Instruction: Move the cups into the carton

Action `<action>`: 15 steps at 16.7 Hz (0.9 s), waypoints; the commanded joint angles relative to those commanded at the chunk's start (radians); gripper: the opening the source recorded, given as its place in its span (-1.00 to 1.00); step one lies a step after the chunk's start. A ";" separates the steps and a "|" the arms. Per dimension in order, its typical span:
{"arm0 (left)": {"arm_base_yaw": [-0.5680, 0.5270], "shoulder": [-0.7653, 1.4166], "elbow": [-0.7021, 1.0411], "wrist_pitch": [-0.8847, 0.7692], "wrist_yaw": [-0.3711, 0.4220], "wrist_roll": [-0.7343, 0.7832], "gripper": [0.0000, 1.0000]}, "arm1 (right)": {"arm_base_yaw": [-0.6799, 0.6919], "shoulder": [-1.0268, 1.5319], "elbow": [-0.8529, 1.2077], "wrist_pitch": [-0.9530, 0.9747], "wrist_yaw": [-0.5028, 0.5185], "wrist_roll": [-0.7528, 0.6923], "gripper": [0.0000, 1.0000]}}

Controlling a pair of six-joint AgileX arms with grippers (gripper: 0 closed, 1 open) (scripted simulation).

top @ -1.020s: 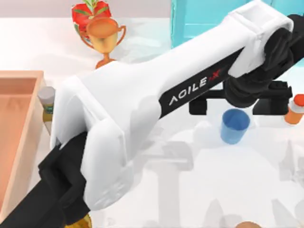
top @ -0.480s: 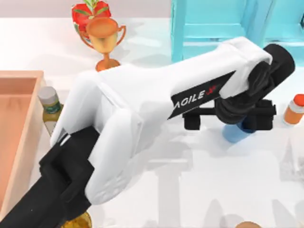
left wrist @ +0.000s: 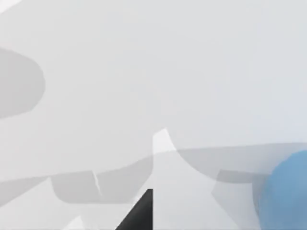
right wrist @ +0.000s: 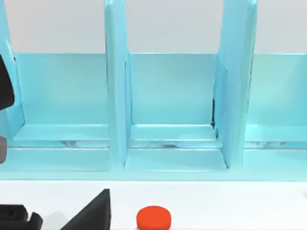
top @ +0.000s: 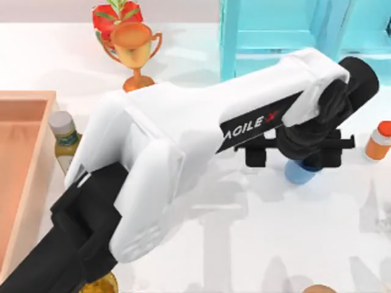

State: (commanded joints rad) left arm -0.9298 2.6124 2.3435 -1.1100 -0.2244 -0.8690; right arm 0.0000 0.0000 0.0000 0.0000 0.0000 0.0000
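The left claw (top: 299, 155) sits low over the blue cup (top: 299, 173), just in front of the turquoise shelf unit (top: 275, 30), apparently for a grasp, though I cannot tell whether it has clenched yet.

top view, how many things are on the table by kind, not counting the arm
Cups: 1, the blue cup under the left hand
Bottles: 3
Trophies: 1
Potted plants: 1
Cartons: 1
Shelf units: 1
Total: 8
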 joint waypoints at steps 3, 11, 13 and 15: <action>0.000 0.000 0.000 0.000 0.000 0.000 -0.36 | 0.000 0.000 0.000 0.000 0.000 0.000 1.00; 0.000 0.000 0.000 0.000 0.000 0.000 -1.00 | 0.000 0.000 0.000 0.000 0.000 0.000 1.00; 0.000 0.000 0.000 0.000 0.000 0.000 -1.00 | 0.000 0.000 0.000 0.000 0.000 0.000 1.00; 0.000 0.000 0.000 0.000 0.000 0.000 -1.00 | 0.000 0.000 0.000 0.000 0.000 0.000 1.00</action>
State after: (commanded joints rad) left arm -0.9298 2.6124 2.3435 -1.1100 -0.2244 -0.8690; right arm 0.0000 0.0000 0.0000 0.0000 0.0000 0.0000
